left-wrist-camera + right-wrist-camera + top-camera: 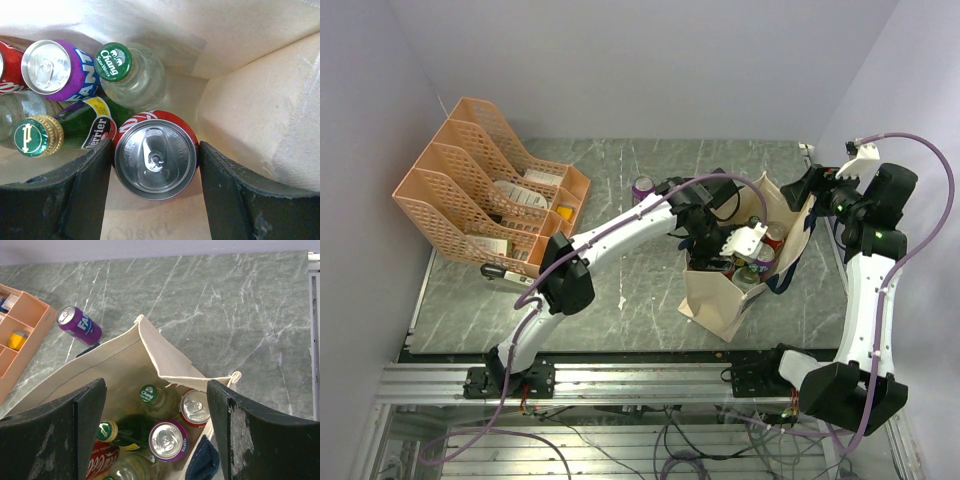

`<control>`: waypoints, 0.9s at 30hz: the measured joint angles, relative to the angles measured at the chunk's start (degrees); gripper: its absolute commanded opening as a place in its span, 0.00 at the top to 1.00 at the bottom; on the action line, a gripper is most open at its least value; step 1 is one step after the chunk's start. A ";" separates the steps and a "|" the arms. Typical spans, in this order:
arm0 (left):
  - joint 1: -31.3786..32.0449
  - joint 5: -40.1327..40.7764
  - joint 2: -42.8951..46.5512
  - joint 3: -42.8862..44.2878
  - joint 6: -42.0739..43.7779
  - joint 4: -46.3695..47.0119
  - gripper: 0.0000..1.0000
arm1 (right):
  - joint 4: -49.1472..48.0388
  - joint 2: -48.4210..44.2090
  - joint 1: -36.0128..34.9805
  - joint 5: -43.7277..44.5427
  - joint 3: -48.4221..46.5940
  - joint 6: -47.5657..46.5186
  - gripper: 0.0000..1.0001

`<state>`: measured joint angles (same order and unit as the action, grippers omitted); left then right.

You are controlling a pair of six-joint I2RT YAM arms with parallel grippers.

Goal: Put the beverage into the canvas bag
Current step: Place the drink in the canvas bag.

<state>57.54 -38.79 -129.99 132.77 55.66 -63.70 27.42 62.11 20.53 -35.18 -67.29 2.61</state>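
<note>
The cream canvas bag (pixel 712 300) stands open on the marble table between my arms. My left gripper (pixel 745 245) reaches down inside it. In the left wrist view, my left gripper (pixel 155 150) is shut on a red can (pixel 156 156), a finger against each side, close to the bag's cloth wall (pixel 250 110). Beside that can stand a purple Fanta can (pixel 50 67), a Chang bottle (pixel 120 65) and a Perrier bottle (pixel 42 134). My right gripper (pixel 808 190) hangs open over the bag's far right rim, and the right wrist view shows my right gripper (pixel 155 385) with nothing between its fingers.
Another purple Fanta can (pixel 643 188) stands on the table behind the bag, also seen as a purple can (pixel 78 325) from the right wrist. Orange file trays (pixel 490 200) stand at the back left. A navy handle (pixel 202 462) droops over the bag's rim.
</note>
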 measured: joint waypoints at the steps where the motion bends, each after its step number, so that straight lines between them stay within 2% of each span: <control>1: 0.00 0.02 0.00 -0.17 0.20 0.11 0.93 | 0.00 0.09 0.00 0.00 0.00 -0.04 0.19; 17: 0.00 0.37 -0.28 -5.53 0.90 4.85 0.93 | -0.11 0.79 0.04 0.02 0.02 -0.44 0.19; 27: 0.15 0.17 -3.76 -3.93 1.11 4.55 0.93 | -0.15 1.29 0.04 0.02 0.31 -1.18 0.18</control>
<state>57.69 -38.61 -133.75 128.84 56.77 -59.16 27.27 63.40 20.58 -35.16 -66.98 1.43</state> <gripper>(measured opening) 0.727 0.815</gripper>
